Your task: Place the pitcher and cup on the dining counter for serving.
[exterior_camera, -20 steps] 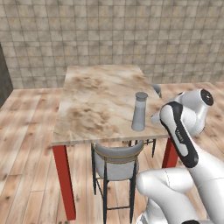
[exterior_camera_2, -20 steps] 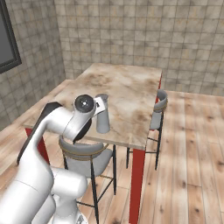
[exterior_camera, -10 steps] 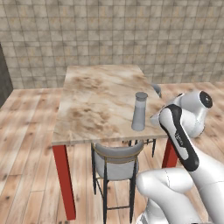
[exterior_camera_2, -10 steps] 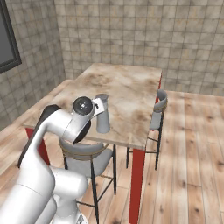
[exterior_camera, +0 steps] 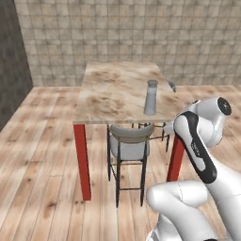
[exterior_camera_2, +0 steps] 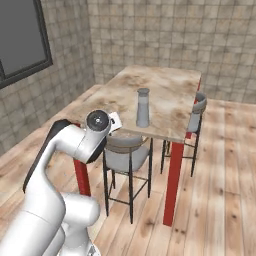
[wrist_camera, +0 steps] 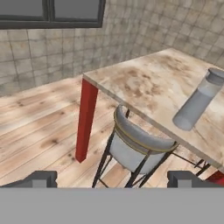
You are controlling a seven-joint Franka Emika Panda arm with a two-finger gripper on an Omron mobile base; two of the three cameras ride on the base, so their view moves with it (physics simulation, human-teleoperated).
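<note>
Wide open, my claw [wrist_camera: 112, 178] hangs empty, apart from the counter. Biggest ahead is the dining counter [exterior_camera: 113, 89], marbled beige stone on red legs. A grey-seated stool [exterior_camera: 129, 143] is tucked under its near edge. On the top, near that edge, stands the pitcher [exterior_camera: 150, 97]: plain grey, upright, narrow-necked.

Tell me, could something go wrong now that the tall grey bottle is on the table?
Maybe. The pitcher stands upright close to the near edge of the dining counter, so a careless swing of the arm might knock it off. The open pincer hangs above counter height, well back from the grey stool tucked under that edge. The cup isn't on the counter, so serving isn't finished.
</note>
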